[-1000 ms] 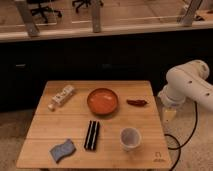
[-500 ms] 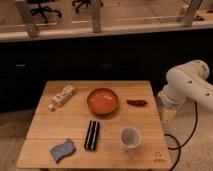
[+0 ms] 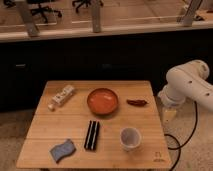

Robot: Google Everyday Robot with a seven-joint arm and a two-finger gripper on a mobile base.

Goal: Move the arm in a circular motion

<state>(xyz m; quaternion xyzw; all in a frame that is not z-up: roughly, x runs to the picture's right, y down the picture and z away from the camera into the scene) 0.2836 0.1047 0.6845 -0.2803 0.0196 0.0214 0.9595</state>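
Arm (image 3: pixel 189 86): at the right of the tabletop (image 3: pixel 75 127), just beyond its edge; it looks stiff and heavy, so you grasp nothing, only swing it.
Gripper (image 3: pixel 168 115): hangs well above table height beside that edge; its state you cannot tell.

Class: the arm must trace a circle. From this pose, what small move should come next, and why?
Probably swing the arm in over the table, starting an arc: its gripper hangs well above table height, just off the table's edge, near the red chili.
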